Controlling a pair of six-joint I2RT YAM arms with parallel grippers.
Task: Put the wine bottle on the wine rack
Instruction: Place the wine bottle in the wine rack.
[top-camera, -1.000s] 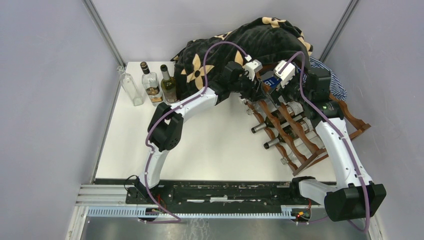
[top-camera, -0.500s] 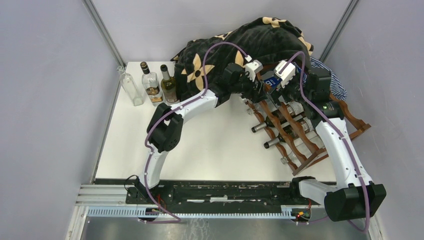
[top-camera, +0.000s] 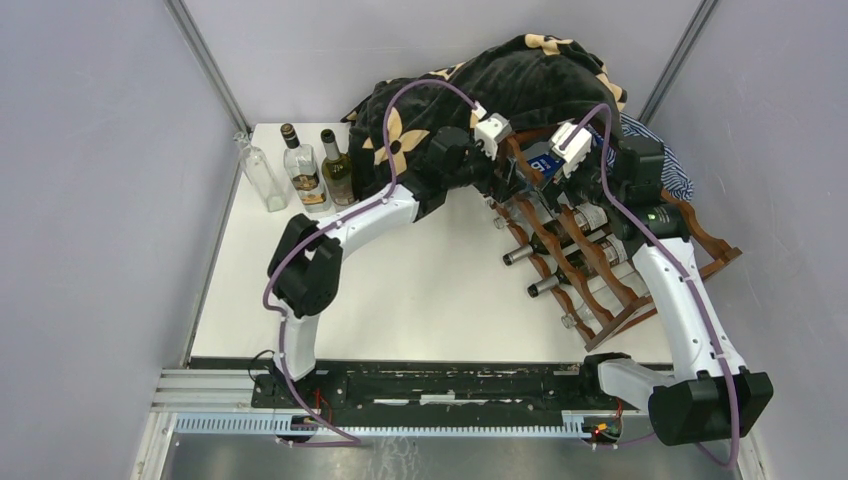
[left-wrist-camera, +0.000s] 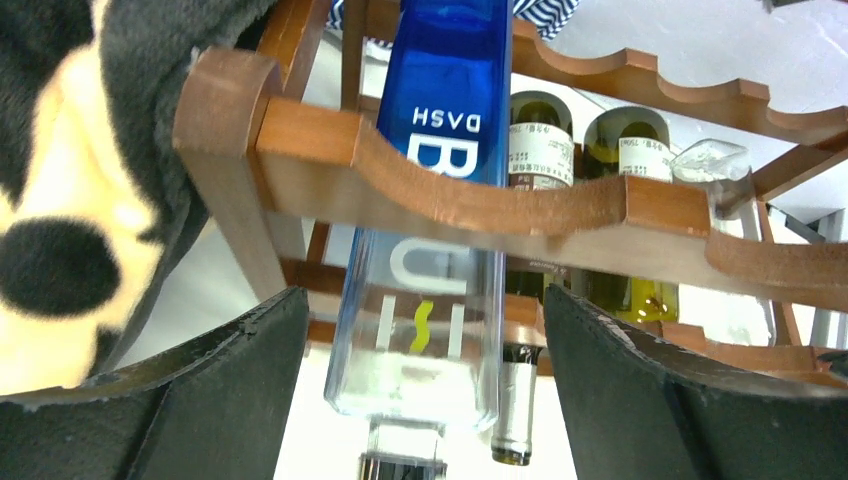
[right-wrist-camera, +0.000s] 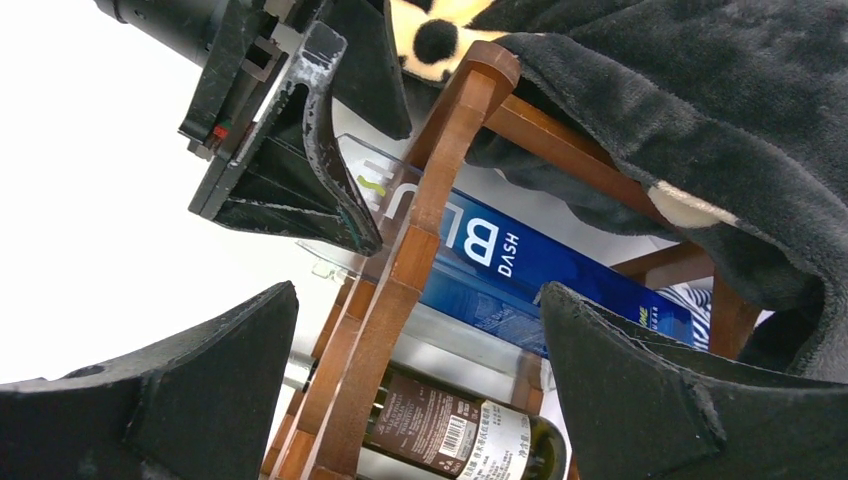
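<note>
Wine bottle (left-wrist-camera: 440, 180): blue glass, flat-sided, lying across the wavy rails in the top tier of the wine rack (left-wrist-camera: 600, 210), neck toward the left end effector (left-wrist-camera: 425, 330). Left end effector: open, one finger on each side of the bottle's shoulder, touching neither face. Right end effector (right-wrist-camera: 415, 300): open too, gripping nothing, facing the rack's end post.

Looks rigid, smooth and slippery, probably heavy for its width, and breakable if dropped on the counter (top-camera: 430, 290). Best taken across the flat body near the shoulder, not by the thin neck.

From the left wrist: the bottle's seat in a dip of the front rail, and the green bottles (left-wrist-camera: 630, 160) in the tier beneath. From all three views: the black blanket (right-wrist-camera: 700, 120) draped over the rack's end. From above only: three spare bottles (top-camera: 300, 170) standing at the counter's far left corner.
</note>
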